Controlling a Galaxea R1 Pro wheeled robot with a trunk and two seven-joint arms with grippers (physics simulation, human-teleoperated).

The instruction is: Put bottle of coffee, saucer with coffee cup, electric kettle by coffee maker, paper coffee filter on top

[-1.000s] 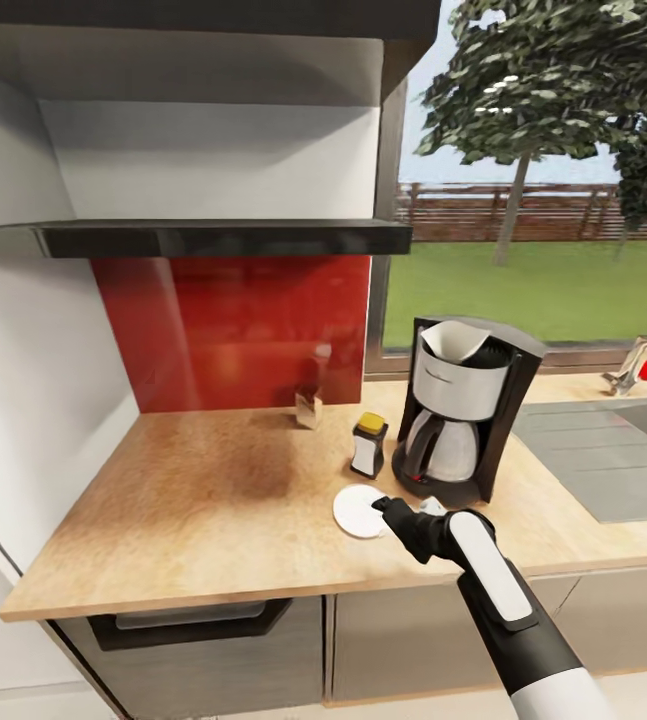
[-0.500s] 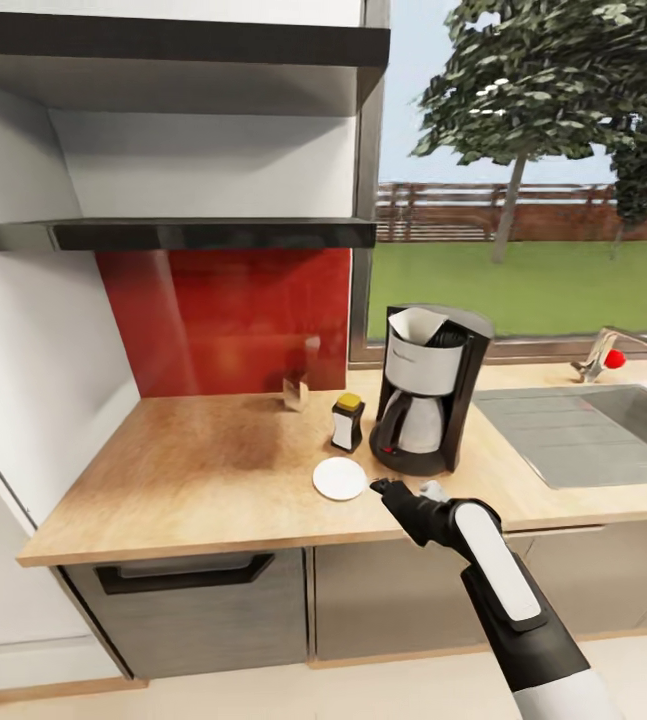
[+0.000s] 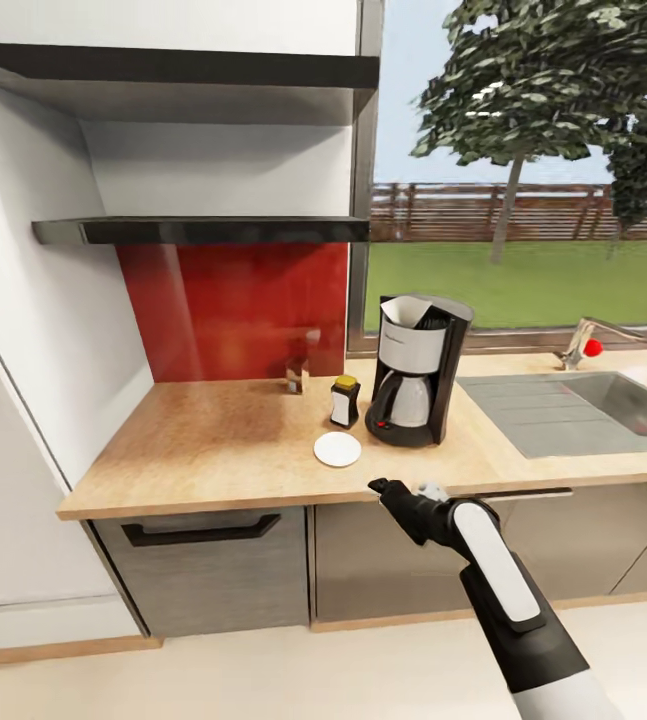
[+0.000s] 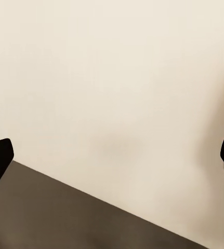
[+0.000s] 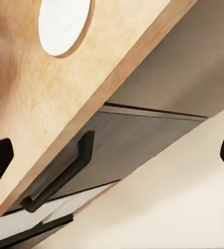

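Note:
The coffee maker (image 3: 415,372) stands on the kitchen countertop (image 3: 213,450) with the white paper coffee filter (image 3: 407,311) sitting in its top. Just left of it is the bottle of coffee (image 3: 344,401) with its yellow lid. In front of both lies the bare white saucer (image 3: 337,449) (image 5: 63,23). My right gripper (image 3: 381,489) (image 5: 112,155) hangs open and holds nothing, off the counter's front edge (image 5: 117,78) and a little to the near right of the saucer. My left gripper (image 4: 112,161) is open over pale floor. The coffee cup and electric kettle are out of view.
A steel sink (image 3: 583,410) with a faucet (image 3: 581,347) lies right of the coffee maker. A small object (image 3: 296,377) stands by the red backsplash. A dark shelf (image 3: 203,230) hangs above the counter. Grey cabinet fronts with a black handle (image 3: 201,529) (image 5: 60,176) sit below.
The camera has pulled back, so the counter looks smaller and farther. My right gripper, earlier over the counter beside the saucer, is now clear of the counter's front edge.

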